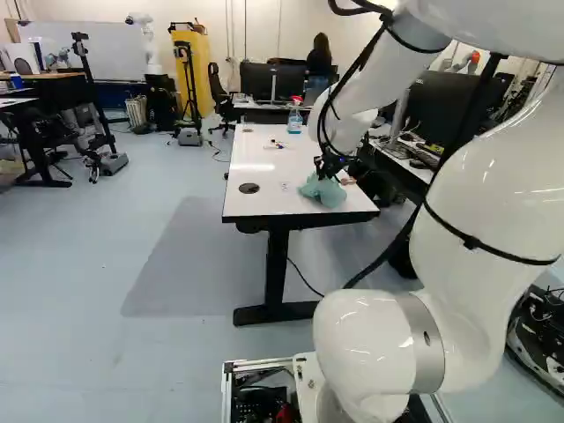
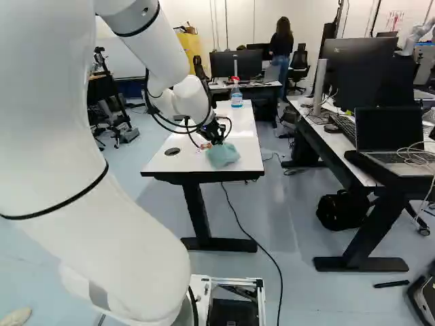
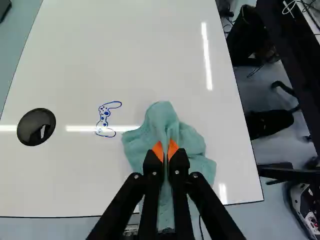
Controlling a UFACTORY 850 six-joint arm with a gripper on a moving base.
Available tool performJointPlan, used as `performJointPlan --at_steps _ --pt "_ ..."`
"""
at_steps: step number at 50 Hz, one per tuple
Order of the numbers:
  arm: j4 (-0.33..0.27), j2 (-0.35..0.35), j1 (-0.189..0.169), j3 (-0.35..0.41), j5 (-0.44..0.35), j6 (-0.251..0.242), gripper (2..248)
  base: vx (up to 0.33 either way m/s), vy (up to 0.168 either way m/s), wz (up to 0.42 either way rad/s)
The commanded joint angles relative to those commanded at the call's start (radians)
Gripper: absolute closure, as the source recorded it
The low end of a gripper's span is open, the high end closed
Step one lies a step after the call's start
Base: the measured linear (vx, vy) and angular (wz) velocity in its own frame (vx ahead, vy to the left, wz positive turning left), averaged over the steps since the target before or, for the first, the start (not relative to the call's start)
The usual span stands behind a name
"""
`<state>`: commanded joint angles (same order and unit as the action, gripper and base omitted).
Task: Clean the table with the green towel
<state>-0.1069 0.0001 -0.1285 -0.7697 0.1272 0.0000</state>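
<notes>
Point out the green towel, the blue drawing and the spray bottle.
green towel [image 3: 194,144], wrist view: a fold near its middle
blue drawing [image 3: 106,113], wrist view: its middle
spray bottle [image 2: 236,99], right base view: its body

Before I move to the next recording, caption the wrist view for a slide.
Black hand shut on the green towel on the white table, a blue drawing close beside it.

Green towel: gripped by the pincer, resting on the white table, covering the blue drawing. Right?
Not the covering part. Wrist view shows the blue drawing uncovered on the white table, between the towel and the round black disc. The rest holds: the pincer grips the towel, which rests on the table.
</notes>
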Motion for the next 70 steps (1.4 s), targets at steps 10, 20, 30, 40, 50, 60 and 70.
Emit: performJointPlan --at_steps 10,20,30,40,50,60,70 --pt "0.000 -0.018 0.020 -0.019 -0.003 0.000 220 0.000 0.000 0.000" --pt "0.000 -0.062 0.041 -0.064 -0.054 0.000 220 0.000 0.000 0.000" --pt "0.000 -0.109 0.059 -0.115 -0.117 0.000 220 0.000 0.000 0.000" --pt "0.000 -0.165 0.064 -0.168 -0.175 0.000 220 0.000 0.000 0.000" --pt "0.000 -0.229 0.065 -0.218 -0.211 0.000 220 0.000 0.000 0.000" --pt "0.000 -0.261 0.064 -0.230 -0.228 0.000 220 0.000 0.000 0.000" --pt "0.000 -0.285 0.064 -0.233 -0.243 0.000 220 0.000 0.000 0.000"
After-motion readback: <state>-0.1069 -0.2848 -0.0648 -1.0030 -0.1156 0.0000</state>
